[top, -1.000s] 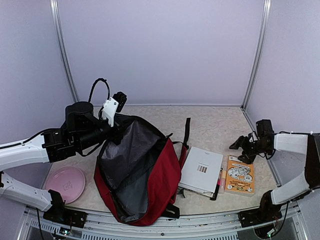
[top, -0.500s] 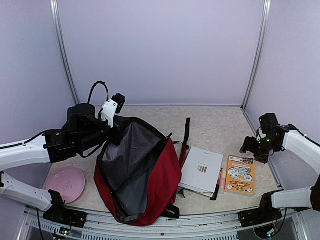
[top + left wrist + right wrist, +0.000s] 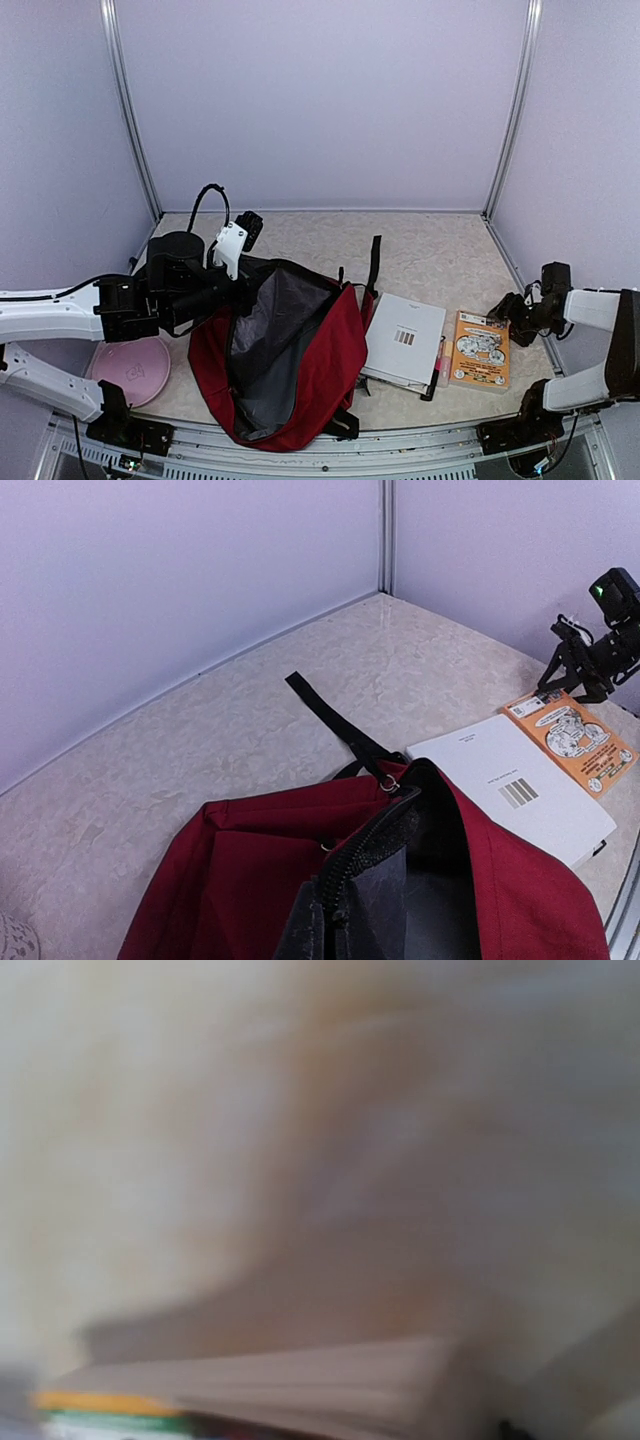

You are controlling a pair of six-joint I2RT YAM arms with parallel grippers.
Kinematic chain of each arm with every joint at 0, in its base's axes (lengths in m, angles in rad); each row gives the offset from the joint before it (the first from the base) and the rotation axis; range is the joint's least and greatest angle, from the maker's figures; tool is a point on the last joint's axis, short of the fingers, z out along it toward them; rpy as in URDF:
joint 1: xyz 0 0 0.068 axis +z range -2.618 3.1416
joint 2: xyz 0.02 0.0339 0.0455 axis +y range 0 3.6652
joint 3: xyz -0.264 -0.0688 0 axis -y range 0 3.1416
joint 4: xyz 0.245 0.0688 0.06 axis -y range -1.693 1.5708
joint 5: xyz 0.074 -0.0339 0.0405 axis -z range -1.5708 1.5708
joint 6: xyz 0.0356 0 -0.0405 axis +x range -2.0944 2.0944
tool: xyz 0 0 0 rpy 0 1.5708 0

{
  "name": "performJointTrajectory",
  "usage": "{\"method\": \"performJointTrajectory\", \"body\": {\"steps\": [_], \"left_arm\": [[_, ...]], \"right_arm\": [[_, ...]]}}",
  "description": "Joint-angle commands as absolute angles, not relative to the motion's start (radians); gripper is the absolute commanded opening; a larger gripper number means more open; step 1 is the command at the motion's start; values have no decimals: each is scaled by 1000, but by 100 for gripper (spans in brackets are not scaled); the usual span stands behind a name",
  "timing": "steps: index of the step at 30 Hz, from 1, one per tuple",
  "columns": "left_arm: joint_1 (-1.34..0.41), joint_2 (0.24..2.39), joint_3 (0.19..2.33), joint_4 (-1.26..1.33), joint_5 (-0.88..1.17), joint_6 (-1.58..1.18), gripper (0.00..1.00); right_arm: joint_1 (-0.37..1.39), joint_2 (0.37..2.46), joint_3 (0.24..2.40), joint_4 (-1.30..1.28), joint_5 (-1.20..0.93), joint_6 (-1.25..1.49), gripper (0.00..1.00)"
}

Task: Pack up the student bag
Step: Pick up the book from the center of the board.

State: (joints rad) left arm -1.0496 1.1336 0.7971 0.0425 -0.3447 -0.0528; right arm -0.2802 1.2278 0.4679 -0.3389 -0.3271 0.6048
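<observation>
Student bag [image 3: 310, 370] lying by near edge of bench [image 3: 430, 250], left of centre, mouth gaping, grey lining showing. Left gripper [image 3: 243, 283] pinching bag's black zipper rim at far-left side, jaws closed tight on it, holding rim raised. Right gripper [image 3: 507, 308] hovering low near right edge, jaws spread wide, gripping nothing, just beside far corner of orange booklet [image 3: 480, 350]. White book [image 3: 403, 338] lying between bag and booklet.

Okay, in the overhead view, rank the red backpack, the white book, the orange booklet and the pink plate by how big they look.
1. Red backpack, clearly the largest.
2. White book.
3. Pink plate and orange booklet look about alike, so I won't rank one above the other.
</observation>
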Motion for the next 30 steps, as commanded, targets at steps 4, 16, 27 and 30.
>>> {"method": "performJointTrajectory", "body": {"steps": [4,16,27,30], "left_arm": [[-1099,1089,738,80,-412,-129,0],[-1098,1122,762,63,-469,-88,0],[-1246,1201,1091,-45,-495,-63,78],[-1368,1291,1128,55,-571,-6,78]], "right_arm": [[-252,1208,309,-251,-619,534,76],[-114,1213,380,-272,-540,499,47],[-91,1134,402,-286,-527,466,50],[-91,1110,406,-293,-510,481,59]]}}
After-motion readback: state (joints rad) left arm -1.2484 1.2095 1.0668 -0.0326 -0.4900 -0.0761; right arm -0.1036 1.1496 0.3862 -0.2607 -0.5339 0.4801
